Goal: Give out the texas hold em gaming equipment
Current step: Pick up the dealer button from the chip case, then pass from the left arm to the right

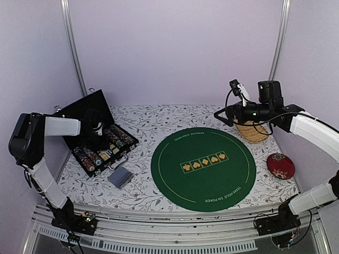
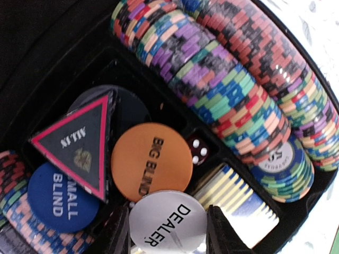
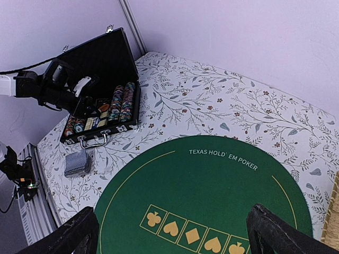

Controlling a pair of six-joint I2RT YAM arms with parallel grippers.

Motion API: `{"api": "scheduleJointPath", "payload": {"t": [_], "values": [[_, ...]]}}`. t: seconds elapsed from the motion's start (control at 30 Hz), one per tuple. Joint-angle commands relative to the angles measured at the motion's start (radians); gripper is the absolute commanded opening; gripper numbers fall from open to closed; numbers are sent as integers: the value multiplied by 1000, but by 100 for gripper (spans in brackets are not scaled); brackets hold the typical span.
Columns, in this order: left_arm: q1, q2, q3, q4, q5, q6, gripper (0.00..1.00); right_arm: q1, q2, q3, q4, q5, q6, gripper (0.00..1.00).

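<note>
Left gripper point(image 2: 168, 211) is sitting inside the black case point(image 1: 79, 110). Its fingers point(image 2: 119, 233) are parted to disc width and flanking the white DEALER disc point(image 2: 167, 225) edge to edge. Can't tell if they're actually pinching it.

Left wrist view is showing what top view isn't: orange BIG BLIND disc point(image 2: 151, 161) touching the white one, blue SMALL BLIND disc point(image 2: 61, 198), ALL IN triangle point(image 2: 79, 145), red die point(image 2: 198, 151), and chip rows point(image 2: 233, 79) lying on edge. In top view the arm is covering that part of the case.

Right gripper point(image 3: 180, 241) is hanging wide open. Its wrist view is looking across the green poker mat point(image 3: 212, 185), and top view is placing it near the tan basket point(image 1: 251, 132).

Card deck point(image 1: 120, 177) is lying on the tablecloth point(image 1: 159, 119), just in front of the case.
</note>
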Motion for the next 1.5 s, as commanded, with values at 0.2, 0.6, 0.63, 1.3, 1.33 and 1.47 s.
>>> {"api": "scheduleJointPath", "payload": {"t": [0.2,0.6,0.63,1.3,1.33,1.47], "values": [[-11,-121,-22,-61,32,17,17,7,-17,-8,14,12,-10,99],[-295,-217,-11,15,177,237,10,6,63,-27,116,-127,156,99],[-338,-210,-12,49,196,255,10,6,78,-35,134,-150,187,99],[-764,116,173,354,166,416,8,119,529,-67,486,-535,576,72],[-769,112,169,362,157,421,8,127,547,-55,485,-546,578,70],[-777,98,154,394,129,432,8,143,602,-30,515,-582,594,65]]}}
